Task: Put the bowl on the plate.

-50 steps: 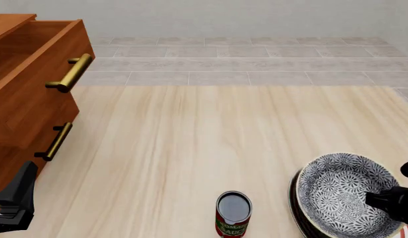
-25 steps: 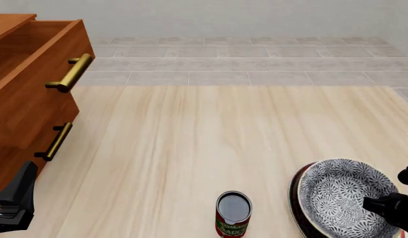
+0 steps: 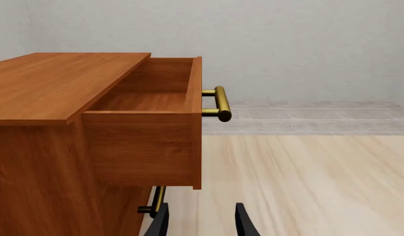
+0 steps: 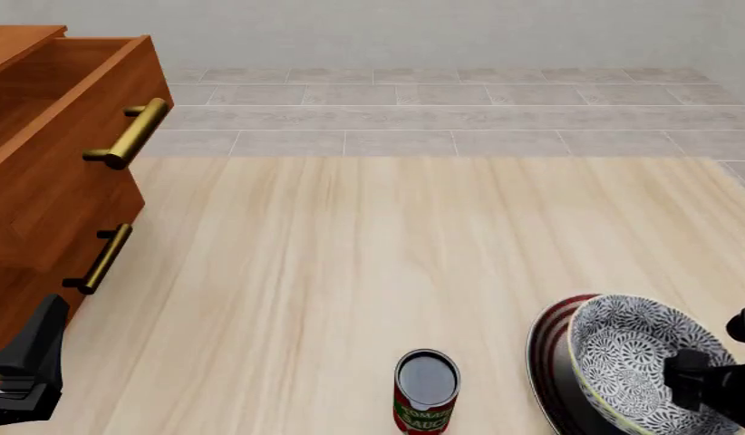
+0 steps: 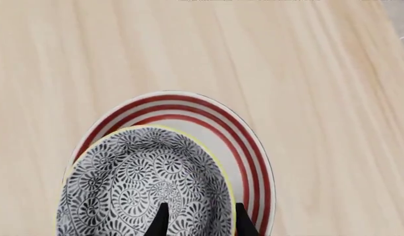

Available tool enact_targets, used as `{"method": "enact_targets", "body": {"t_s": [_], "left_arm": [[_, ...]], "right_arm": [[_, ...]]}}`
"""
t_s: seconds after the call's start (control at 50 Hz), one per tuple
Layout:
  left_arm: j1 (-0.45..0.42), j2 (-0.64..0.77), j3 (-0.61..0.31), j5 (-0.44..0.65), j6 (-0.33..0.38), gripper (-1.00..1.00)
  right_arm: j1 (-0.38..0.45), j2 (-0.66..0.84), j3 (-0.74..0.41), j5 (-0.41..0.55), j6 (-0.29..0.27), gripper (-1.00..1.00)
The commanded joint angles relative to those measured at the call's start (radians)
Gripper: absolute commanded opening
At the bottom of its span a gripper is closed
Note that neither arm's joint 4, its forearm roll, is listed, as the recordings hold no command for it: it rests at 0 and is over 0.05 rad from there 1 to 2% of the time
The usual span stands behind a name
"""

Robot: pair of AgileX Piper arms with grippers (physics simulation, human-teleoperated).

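The bowl, blue-grey floral with a pale yellow rim, rests on the red-ringed white plate at the table's near right corner. In the right wrist view the bowl sits off-centre on the plate, toward the gripper's side. My right gripper straddles the bowl's rim, one finger inside and one outside, spread wide and open. In the front view the right gripper is at the bowl's near right side. My left gripper is open and holds nothing, low beside the dresser at the near left.
A red-and-green labelled can stands upright left of the plate near the front edge. A wooden dresser with its top drawer pulled out and brass handles fills the left side. Light wood tabletop lies between.
The bowl came down and shifted a little right with my right gripper, going from tipped toward the camera to sitting on the plate. The left arm stayed still.
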Motion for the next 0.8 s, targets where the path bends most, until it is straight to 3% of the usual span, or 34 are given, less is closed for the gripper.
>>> {"method": "enact_targets", "body": {"t_s": [0.02,0.8], "left_arm": [[0.000,0.000,0.000,0.000,0.000,1.00],[0.000,0.000,0.000,0.000,0.000,1.00]], "right_arm": [[-0.007,-0.014,-0.016,0.022,-0.014,1.00],[-0.007,-0.122,-0.286,0.257,-0.090,1.00]]}}
